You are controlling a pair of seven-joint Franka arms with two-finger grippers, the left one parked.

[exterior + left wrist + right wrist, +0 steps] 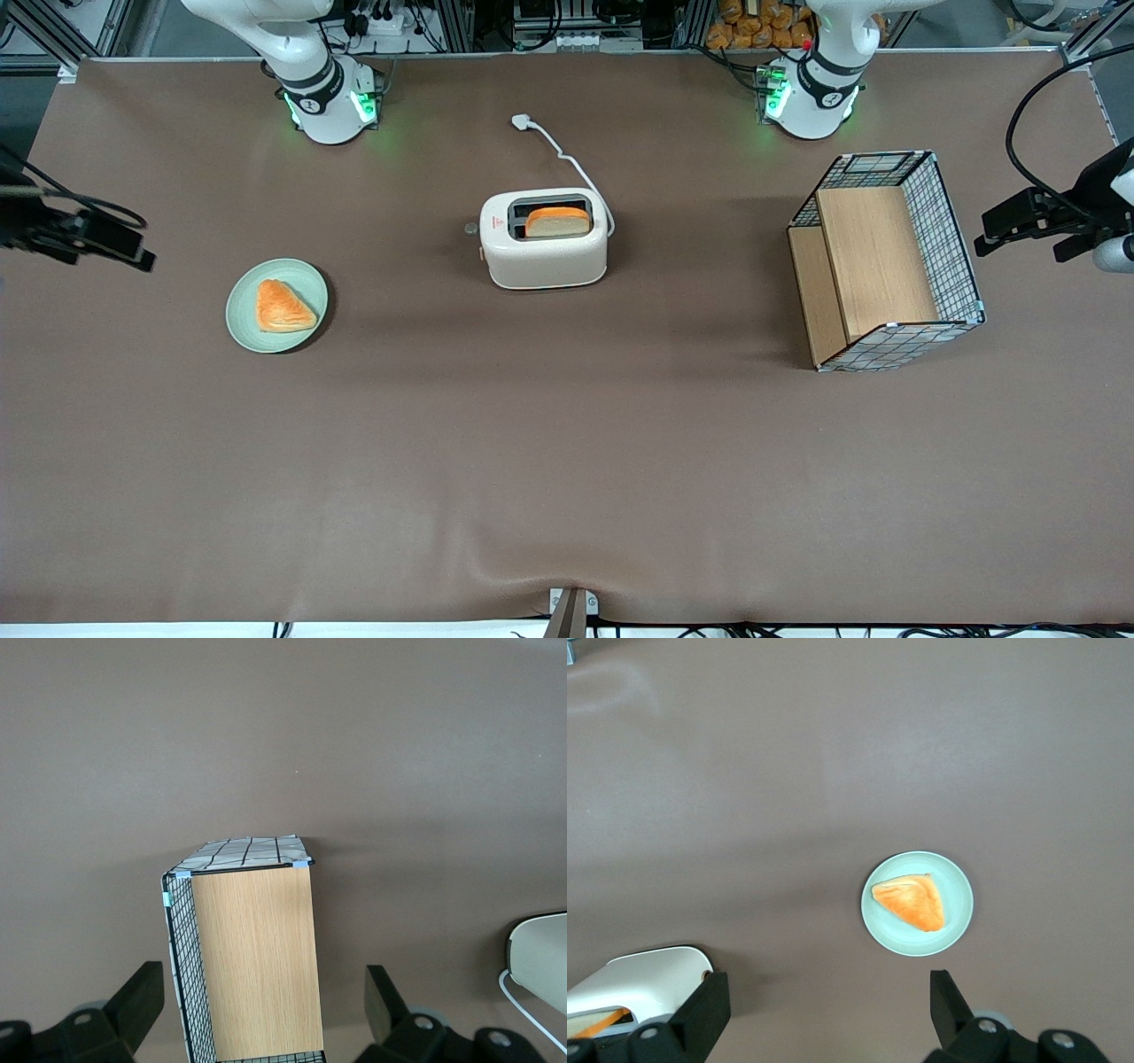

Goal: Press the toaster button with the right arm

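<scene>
Toaster [545,252] sits mid-table on the brown cloth [567,461], upright, slots up. One bread slice [558,221] sticks up out of a slot. White cord [576,168] runs from the toaster's end nearer the parked arm, farther from the front cam, ending in a plug [521,121] flat on the cloth.

Toaster button [471,229]: small grey knob poking out of the narrow end that faces the working arm's end of the table. Nothing touching it.

Right arm [301,62] base stands at the table edge farthest from the front cam. Its gripper [824,1005] is up in the air at the working arm's end of the table, well apart from the toaster, nowhere near the button. Wrist cam looks straight down past it: fingers [700,1010] spread wide, nothing between them. That cam also catches a corner of the toaster and the plate.

Green plate [276,306] w/ a triangular pastry [283,307] on it lies toward the working arm's end, nearer the front cam than the toaster, apart from it.

Wire-and-wood basket [886,261] lies on its side toward the parked arm's end, well apart from the toaster.
</scene>
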